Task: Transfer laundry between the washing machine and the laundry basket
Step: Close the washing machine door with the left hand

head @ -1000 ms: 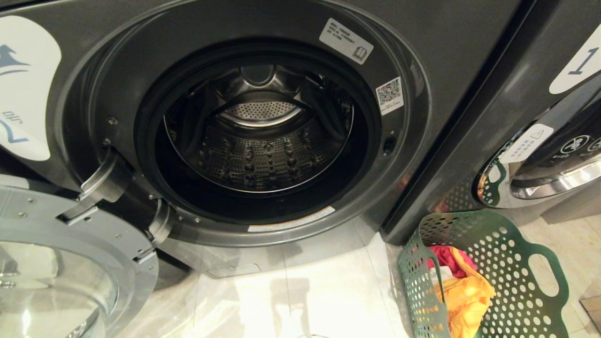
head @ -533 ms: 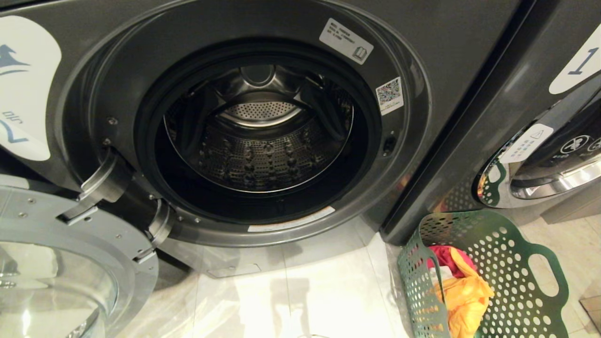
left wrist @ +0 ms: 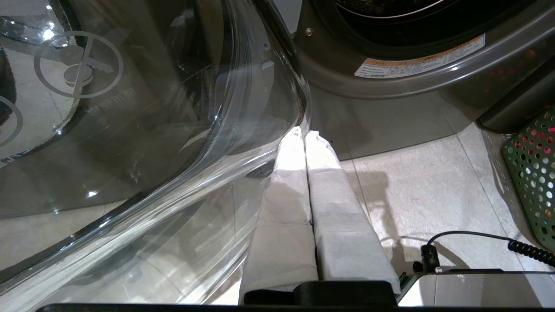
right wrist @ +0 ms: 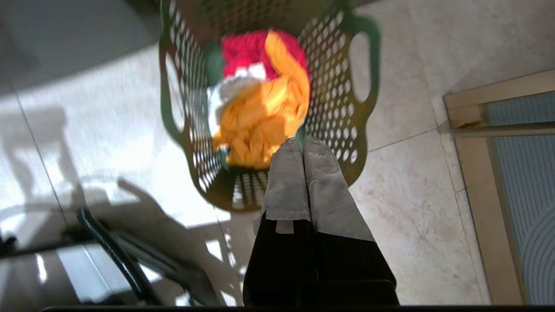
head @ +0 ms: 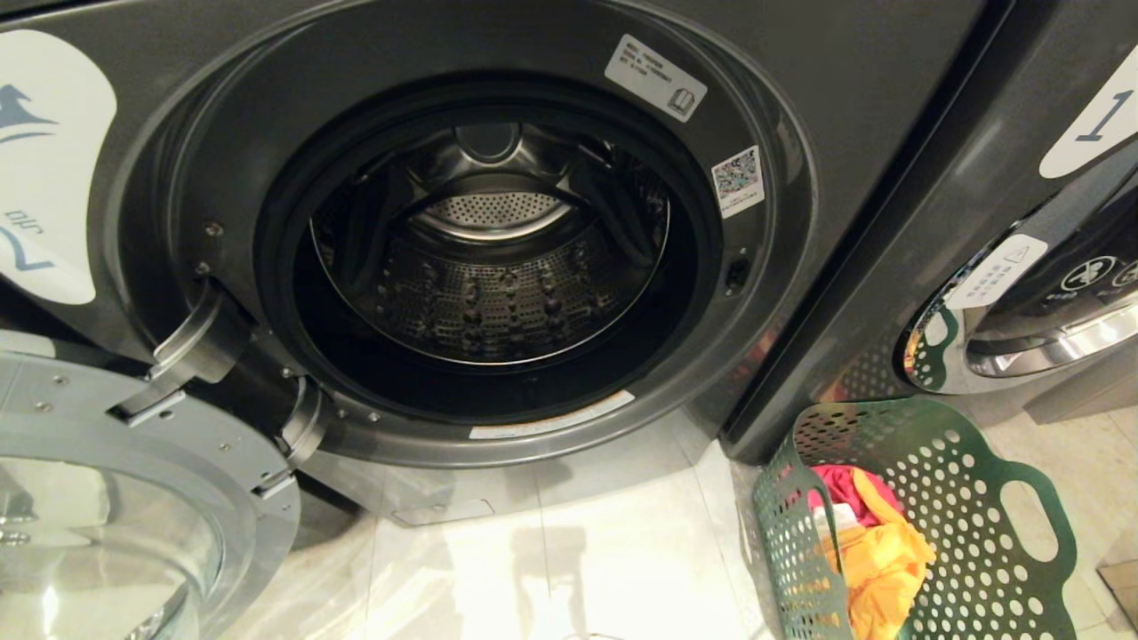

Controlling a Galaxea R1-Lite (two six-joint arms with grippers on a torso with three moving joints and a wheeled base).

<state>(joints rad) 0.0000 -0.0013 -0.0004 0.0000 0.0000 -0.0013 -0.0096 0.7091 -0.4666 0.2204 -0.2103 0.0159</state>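
Three garments, the laundry [head: 867,542], lie in the laundry basket [head: 978,524] on the floor by the washing machine [head: 489,258], whose drum is empty. Nothing has shifted in the head view over the last second, so loading hasn't begun. Only the wrist views show the arms: right gripper [right wrist: 302,145] above the basket, jaws pressed together, empty; left gripper [left wrist: 303,134] likewise closed, beside the open glass door [left wrist: 130,130].

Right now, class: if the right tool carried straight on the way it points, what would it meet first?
Probably the orange-yellow garment heaped in the laundry basket. The shut right tool points at it from above; whether it clears the basket's near rim is unclear.
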